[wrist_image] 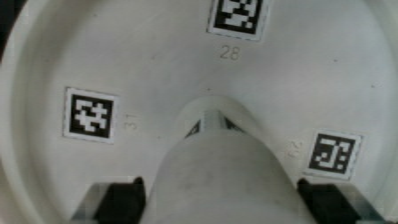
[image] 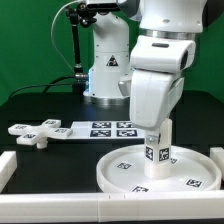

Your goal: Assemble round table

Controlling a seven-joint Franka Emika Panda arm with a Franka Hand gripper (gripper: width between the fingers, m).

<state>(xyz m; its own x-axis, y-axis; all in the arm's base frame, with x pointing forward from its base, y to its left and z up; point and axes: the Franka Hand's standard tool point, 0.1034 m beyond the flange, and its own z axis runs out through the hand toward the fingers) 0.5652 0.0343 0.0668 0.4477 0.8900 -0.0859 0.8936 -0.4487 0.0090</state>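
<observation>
The large rimmed round disc [image: 160, 168] lies flat on the black table at the exterior view's right front, tags facing up. The short thick cylinder leg [image: 157, 146] stands upright on the disc's middle, with tags on its side. My gripper [image: 157, 128] reaches straight down over the leg and is shut on its upper part. In the wrist view the leg [wrist_image: 217, 160] fills the space between my two dark fingertips [wrist_image: 125, 200], pointing down onto the disc [wrist_image: 151, 60]. The cross-shaped foot [image: 33, 131] lies loose at the exterior view's left.
The marker board [image: 100, 129] lies flat behind the disc. White bars [image: 60, 205] edge the workspace at the front and left. The robot base [image: 107, 60] and a black stand rise at the back.
</observation>
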